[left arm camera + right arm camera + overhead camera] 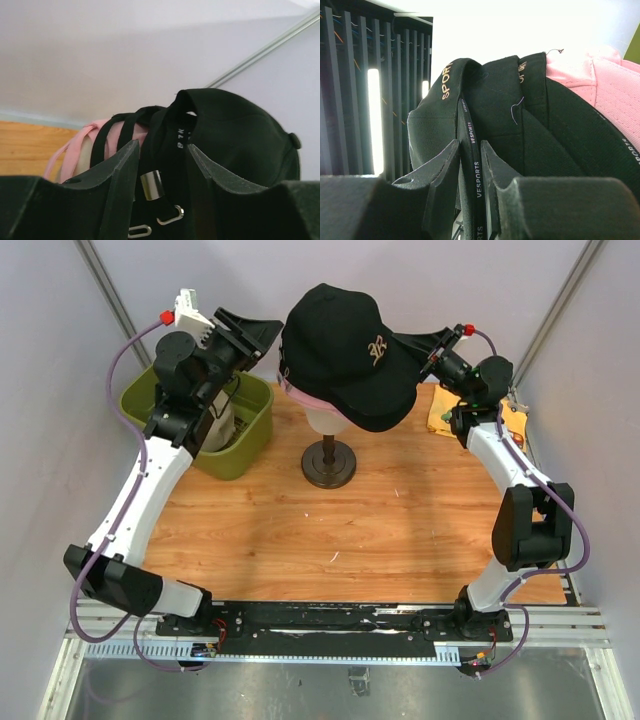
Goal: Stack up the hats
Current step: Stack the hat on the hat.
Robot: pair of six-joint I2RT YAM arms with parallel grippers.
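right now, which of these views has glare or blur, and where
top external: even soft light, sharp, faint shadow round the stand base; left wrist: no glare, the left gripper up close is dark and soft, the metal buckle glints; right wrist: background above the black cap is blown out white, a bright slit flares at left, the right gripper is blurred

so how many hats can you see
3, all stacked on the mannequin head: top black hat, second black hat under it, pink hat lowest. More may hide in the bin.
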